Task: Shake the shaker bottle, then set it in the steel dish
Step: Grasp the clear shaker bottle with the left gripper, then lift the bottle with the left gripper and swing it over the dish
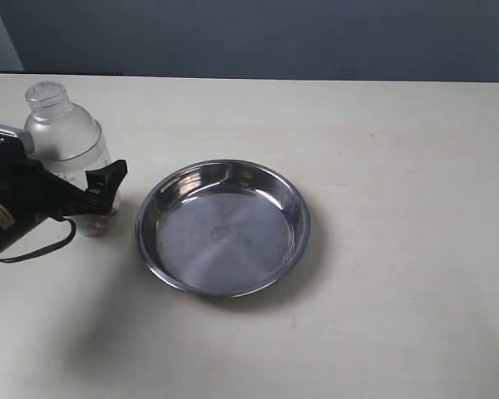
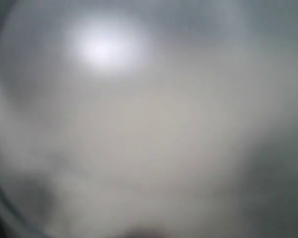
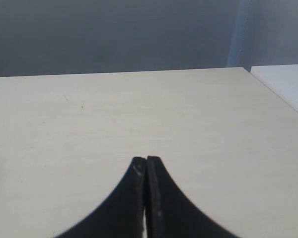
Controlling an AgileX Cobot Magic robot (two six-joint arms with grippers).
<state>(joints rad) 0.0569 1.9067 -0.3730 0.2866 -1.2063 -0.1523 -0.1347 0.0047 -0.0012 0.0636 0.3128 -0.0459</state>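
Your left gripper (image 1: 93, 191): jaws spread wide, straddling the clear frosted plastic shaker bottle (image 1: 62, 137), clamp unconfirmed | bottle upright, just left of round shiny steel dish (image 1: 224, 237) | right gripper (image 3: 146, 163): pressed closed, empty

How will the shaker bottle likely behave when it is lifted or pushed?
The shaker bottle is tall and narrow, so a high push may tip it. Its smooth frosted plastic could slip in a grip. It looks mostly empty, so it is probably light.
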